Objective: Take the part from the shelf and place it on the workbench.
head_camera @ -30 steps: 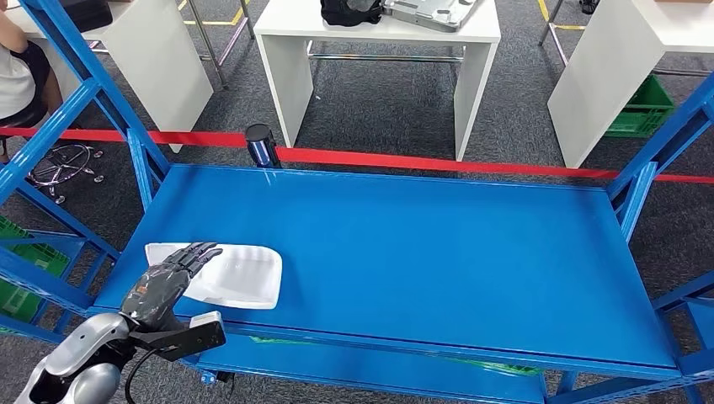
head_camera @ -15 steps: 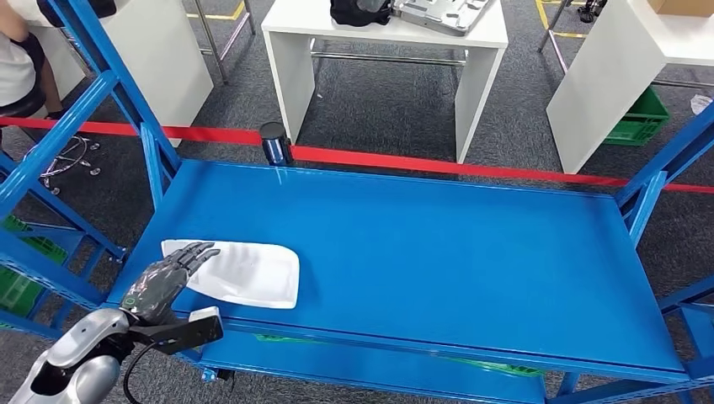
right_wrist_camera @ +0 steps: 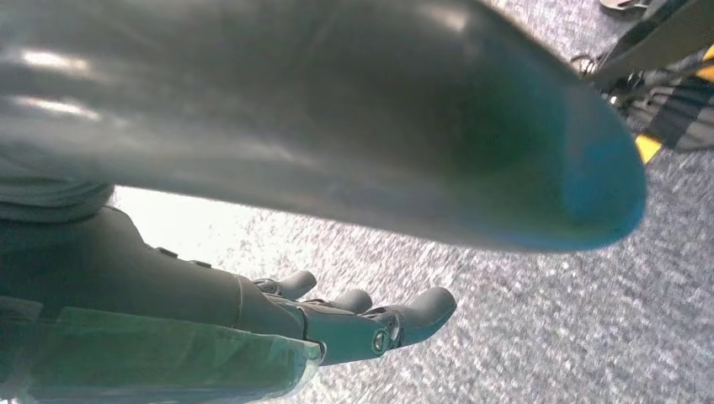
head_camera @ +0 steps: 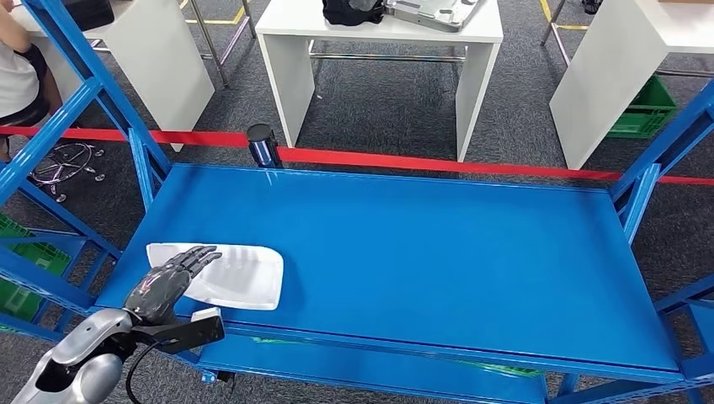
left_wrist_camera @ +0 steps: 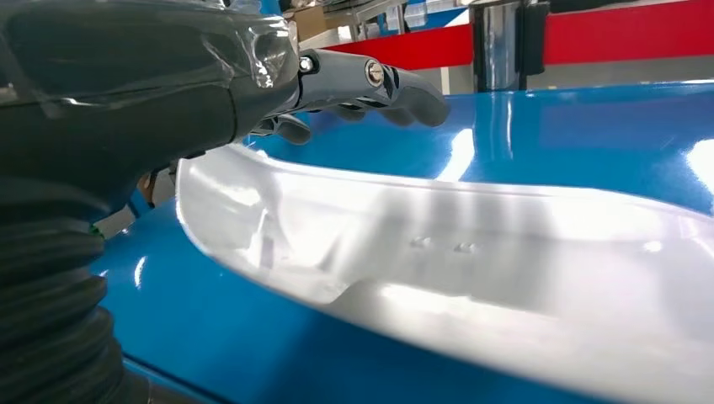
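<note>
Up close, left hand (left_wrist_camera: 168, 93) fingers (left_wrist_camera: 396, 84) clear of white part (left_wrist_camera: 471, 252)

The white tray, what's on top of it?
The robot's left hand reaches over the near end of the white tray. Whether it touches is unclear. That hand hides the corner beneath it.
</note>
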